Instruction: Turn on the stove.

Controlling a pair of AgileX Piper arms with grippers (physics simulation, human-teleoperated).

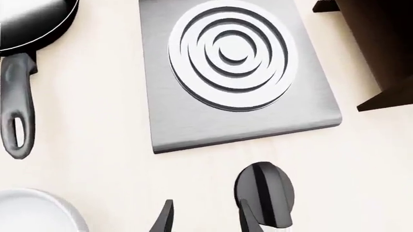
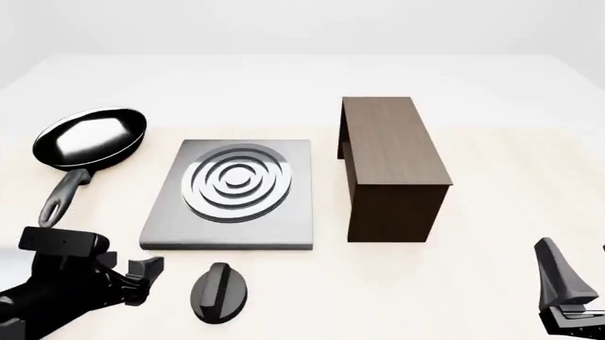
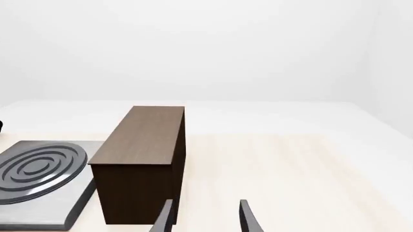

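The stove (image 2: pixel 283 219) is a flat grey slab with raised silver burner rings (image 2: pixel 234 182), lying left of the table's middle. It also shows in the left wrist view (image 1: pixel 193 121) and in the right wrist view (image 3: pixel 58 212). Its separate black round knob (image 2: pixel 219 292) lies on the table just in front of the slab. My left gripper (image 2: pixel 144 280) is open and empty, low over the table just left of the knob. In the left wrist view (image 1: pixel 205 218) the knob (image 1: pixel 264 191) lies beside one finger, not between them. My right gripper (image 2: pixel 572 273) is open and empty at the near right (image 3: pixel 205 217).
A black frying pan (image 2: pixel 90 138) lies left of the stove, handle toward me. A tall dark brown wooden box (image 2: pixel 387 166) stands right of the stove. A white round object (image 1: pixel 32 212) shows at the edge of the left wrist view.
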